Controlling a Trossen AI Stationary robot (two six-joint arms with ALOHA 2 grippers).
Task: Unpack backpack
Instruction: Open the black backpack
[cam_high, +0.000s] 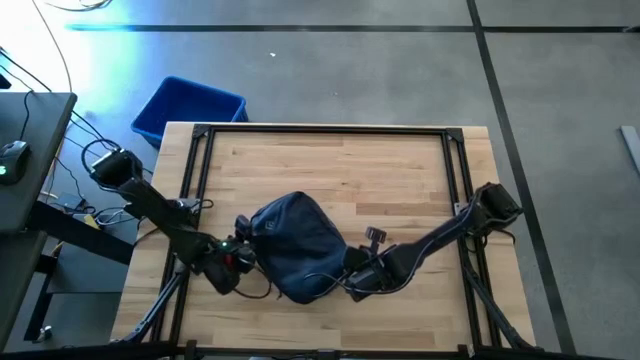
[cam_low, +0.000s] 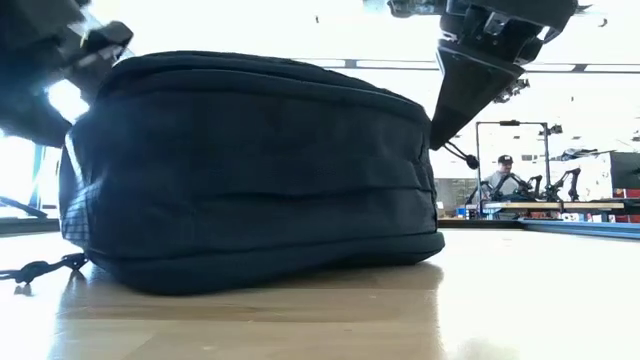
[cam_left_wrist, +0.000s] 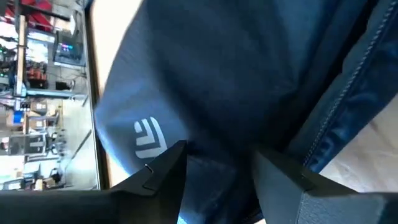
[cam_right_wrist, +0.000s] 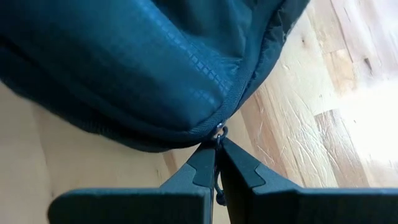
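Backpack (cam_low: 250, 170) fills the low view, lying on its side mid-desk (cam_high: 330, 160), zipper closed. Left gripper (cam_left_wrist: 217, 165) at its left edge by the white logo (cam_left_wrist: 149, 138), fingers apart, fabric between them. Right gripper (cam_right_wrist: 217, 155) at its right edge, pinched together on the zipper pull (cam_right_wrist: 219, 130). Blue bin (cam_high: 188, 108) off the desk's far-left corner.

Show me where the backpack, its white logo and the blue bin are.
backpack (cam_high: 298, 243), high view, middle of its navy top.
white logo (cam_left_wrist: 149, 138), left wrist view, centre of the mark on the fabric.
blue bin (cam_high: 185, 108), high view, its inside floor.
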